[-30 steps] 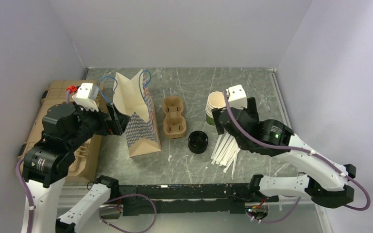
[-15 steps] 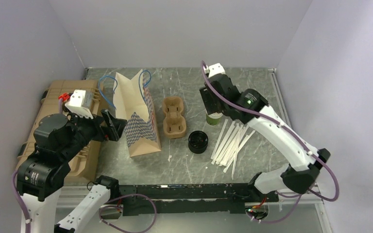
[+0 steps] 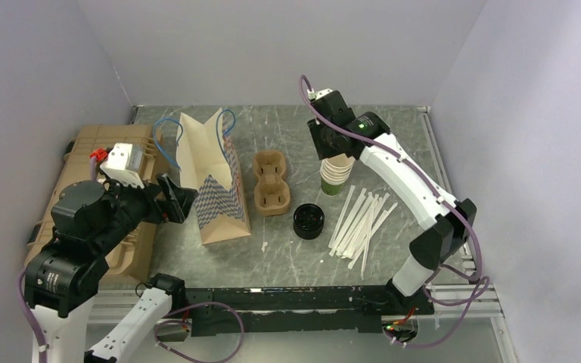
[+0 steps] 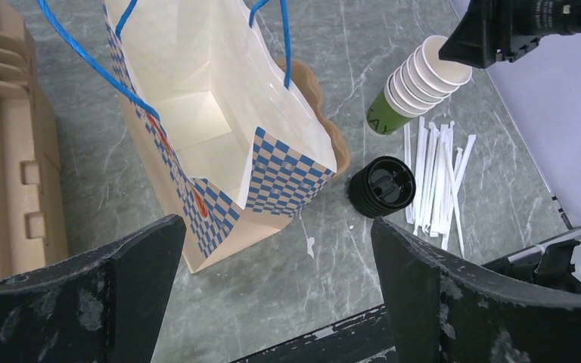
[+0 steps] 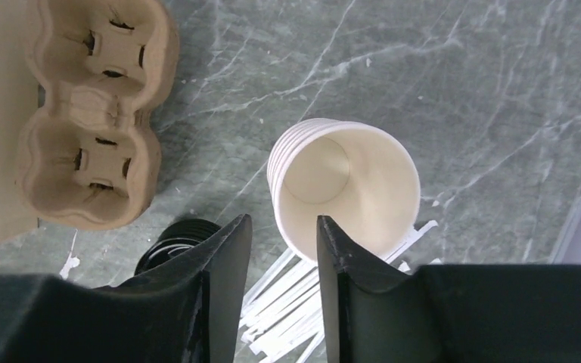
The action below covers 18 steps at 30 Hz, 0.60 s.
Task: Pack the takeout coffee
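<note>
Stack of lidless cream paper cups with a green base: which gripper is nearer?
Right. The right gripper hangs just above the stack of cream paper cups; the left gripper is far off, beside the blue-checked paper bag.

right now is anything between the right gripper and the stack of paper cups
Nothing visible. The right gripper hangs partly closed straight above the stack of paper cups, with only air between them. The black lids and the white straws lie off to its side.
</note>
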Each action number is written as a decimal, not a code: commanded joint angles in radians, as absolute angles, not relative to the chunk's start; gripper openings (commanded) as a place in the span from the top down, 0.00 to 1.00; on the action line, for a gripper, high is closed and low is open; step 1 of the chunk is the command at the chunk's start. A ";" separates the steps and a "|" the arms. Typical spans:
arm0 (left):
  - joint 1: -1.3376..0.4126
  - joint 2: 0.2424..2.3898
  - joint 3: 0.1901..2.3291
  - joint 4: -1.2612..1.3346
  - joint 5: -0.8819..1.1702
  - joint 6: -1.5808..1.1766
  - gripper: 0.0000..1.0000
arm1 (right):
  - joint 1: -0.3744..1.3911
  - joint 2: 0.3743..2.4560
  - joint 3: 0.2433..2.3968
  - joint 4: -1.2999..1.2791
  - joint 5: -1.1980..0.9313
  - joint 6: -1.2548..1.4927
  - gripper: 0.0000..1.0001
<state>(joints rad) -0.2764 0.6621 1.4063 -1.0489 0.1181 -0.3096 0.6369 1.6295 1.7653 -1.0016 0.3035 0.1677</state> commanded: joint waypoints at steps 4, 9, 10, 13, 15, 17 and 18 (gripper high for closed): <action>-0.273 0.650 1.396 -1.051 0.126 -0.313 0.01 | 0.614 1.671 1.770 -0.969 0.246 0.168 0.65; -0.273 0.651 1.391 -1.051 0.130 -0.309 0.01 | 0.608 1.688 1.764 -0.972 0.237 0.176 0.68; -0.273 0.651 1.392 -1.052 0.129 -0.307 0.01 | 0.606 1.691 1.762 -0.972 0.235 0.178 0.68; -0.273 0.652 1.394 -1.054 0.128 -0.304 0.01 | 0.602 1.697 1.751 -0.971 0.237 0.184 0.69; -0.273 0.653 1.396 -1.054 0.129 -0.301 0.01 | 0.600 1.700 1.744 -0.969 0.244 0.188 0.69; -0.273 0.656 1.397 -1.055 0.128 -0.300 0.00 | 0.597 1.703 1.741 -0.970 0.255 0.191 0.69; -0.273 0.656 1.397 -1.055 0.127 -0.298 0.01 | 0.596 1.703 1.736 -0.968 0.257 0.193 0.69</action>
